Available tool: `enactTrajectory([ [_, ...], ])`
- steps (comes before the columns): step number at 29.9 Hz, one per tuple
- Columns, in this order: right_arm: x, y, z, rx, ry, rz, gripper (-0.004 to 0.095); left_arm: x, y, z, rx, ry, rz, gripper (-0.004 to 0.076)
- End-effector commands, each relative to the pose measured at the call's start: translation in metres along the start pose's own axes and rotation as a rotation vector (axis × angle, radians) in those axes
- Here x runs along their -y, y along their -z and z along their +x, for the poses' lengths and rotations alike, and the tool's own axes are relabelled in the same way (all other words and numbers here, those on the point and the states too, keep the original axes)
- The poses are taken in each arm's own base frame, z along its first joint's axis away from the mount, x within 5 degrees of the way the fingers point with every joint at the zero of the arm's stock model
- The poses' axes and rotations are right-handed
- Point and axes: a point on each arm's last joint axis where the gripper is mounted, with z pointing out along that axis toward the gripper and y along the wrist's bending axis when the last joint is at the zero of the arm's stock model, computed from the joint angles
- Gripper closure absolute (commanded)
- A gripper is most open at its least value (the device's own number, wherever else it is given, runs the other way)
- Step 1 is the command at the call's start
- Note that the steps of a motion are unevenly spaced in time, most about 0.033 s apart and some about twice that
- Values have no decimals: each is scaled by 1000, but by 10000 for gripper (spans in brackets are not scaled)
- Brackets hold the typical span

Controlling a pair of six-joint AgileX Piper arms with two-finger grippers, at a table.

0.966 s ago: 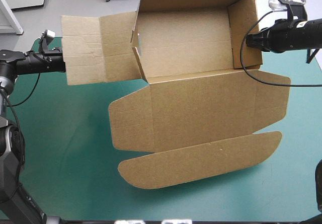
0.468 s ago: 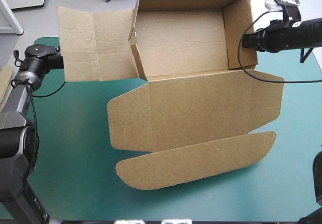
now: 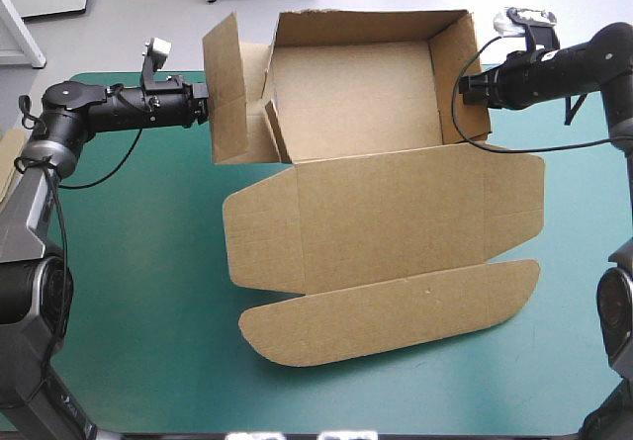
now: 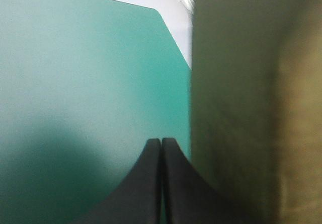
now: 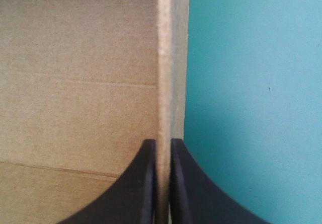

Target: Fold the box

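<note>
End effector, right (image 5: 162, 142): my black fingers are clamped on the upright right wall (image 3: 450, 64) of the brown box (image 3: 346, 94), at 2 o'clock on the teal-green tabletop (image 3: 129, 292). Left end effector (image 4: 161, 141): fingers pressed together, empty, with the raised left flap (image 3: 226, 94) just beside it at 10 o'clock. The tray sits toward 12 o'clock, and the lid (image 3: 386, 218) lies flat toward 6 o'clock. Step in hand, by my judgement: erecting the left wall. The next move calls for folding that flap inward over the corner tab (image 3: 274, 129).
</note>
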Motion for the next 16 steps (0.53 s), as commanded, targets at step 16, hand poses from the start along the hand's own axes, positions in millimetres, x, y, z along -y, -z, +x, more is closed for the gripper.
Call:
enactTrajectory([
  [16, -31, -33, -7, 20, 40, 2, 911, 70, -6, 3, -46, -19, 170, 731],
])
